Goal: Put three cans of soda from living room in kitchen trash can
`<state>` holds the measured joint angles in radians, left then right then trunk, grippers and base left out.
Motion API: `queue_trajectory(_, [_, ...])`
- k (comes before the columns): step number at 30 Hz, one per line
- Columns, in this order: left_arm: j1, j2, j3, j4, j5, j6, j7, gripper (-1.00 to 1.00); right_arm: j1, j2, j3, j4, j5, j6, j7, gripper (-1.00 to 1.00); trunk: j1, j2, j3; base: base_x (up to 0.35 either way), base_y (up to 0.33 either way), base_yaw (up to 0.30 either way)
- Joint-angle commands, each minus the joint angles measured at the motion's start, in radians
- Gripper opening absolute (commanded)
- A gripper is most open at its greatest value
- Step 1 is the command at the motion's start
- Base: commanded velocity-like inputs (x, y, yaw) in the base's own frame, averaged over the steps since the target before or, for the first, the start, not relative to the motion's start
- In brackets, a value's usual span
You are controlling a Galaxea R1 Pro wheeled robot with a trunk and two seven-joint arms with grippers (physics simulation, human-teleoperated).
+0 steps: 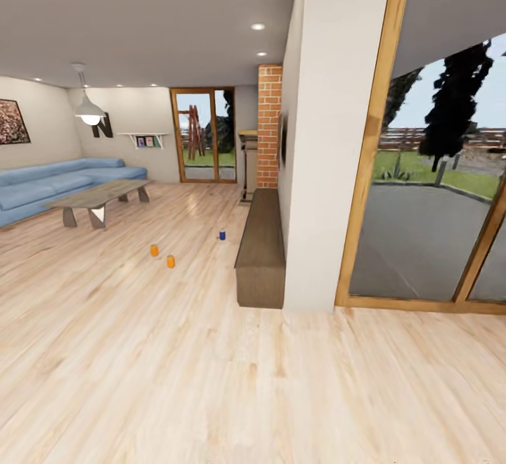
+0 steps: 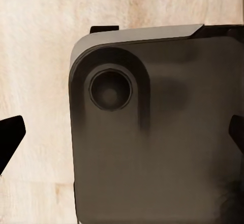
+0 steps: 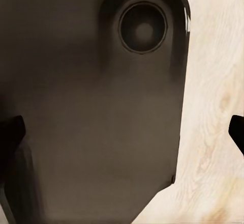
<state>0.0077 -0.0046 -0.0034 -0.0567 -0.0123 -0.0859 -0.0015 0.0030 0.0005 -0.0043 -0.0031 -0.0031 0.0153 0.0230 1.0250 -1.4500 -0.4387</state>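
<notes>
Three cans of soda stand on the light wood floor of the living room, some way ahead in the head view. Two are orange, one (image 1: 154, 250) just left of the other (image 1: 170, 261). A dark blue can (image 1: 222, 235) stands farther back and to the right, near the low cabinet. In the left wrist view my left gripper (image 2: 122, 137) is open, its black fingertips (image 2: 11, 140) far apart over my dark base. In the right wrist view my right gripper (image 3: 124, 132) is open over the base too. Both hold nothing. The tash can and the kitchen are out of view.
A long low dark-wood cabinet (image 1: 261, 249) runs along a white wall (image 1: 323, 169) with a brick column (image 1: 269, 126) behind it. A coffee table (image 1: 98, 198) and blue sofa (image 1: 49, 184) stand at the left. Large glass doors (image 1: 436, 225) are at the right.
</notes>
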Motion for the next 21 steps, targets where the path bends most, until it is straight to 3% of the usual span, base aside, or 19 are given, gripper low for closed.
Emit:
queue_trajectory(1, [0.000,0.000,0.000,0.000,0.000,0.000,0.000,1.00,0.000,0.000,0.000,0.000,0.000,0.000,0.000,1.00,0.000,0.000,0.000,-0.083,-0.005,-0.284])
queue_trajectory(21, [0.000,0.000,0.001,0.000,0.001,-0.008,0.000,1.00,0.000,-0.002,0.000,0.001,0.000,0.000,0.014,1.00,0.000,0.000,0.000,-0.033,-0.001,-0.284])
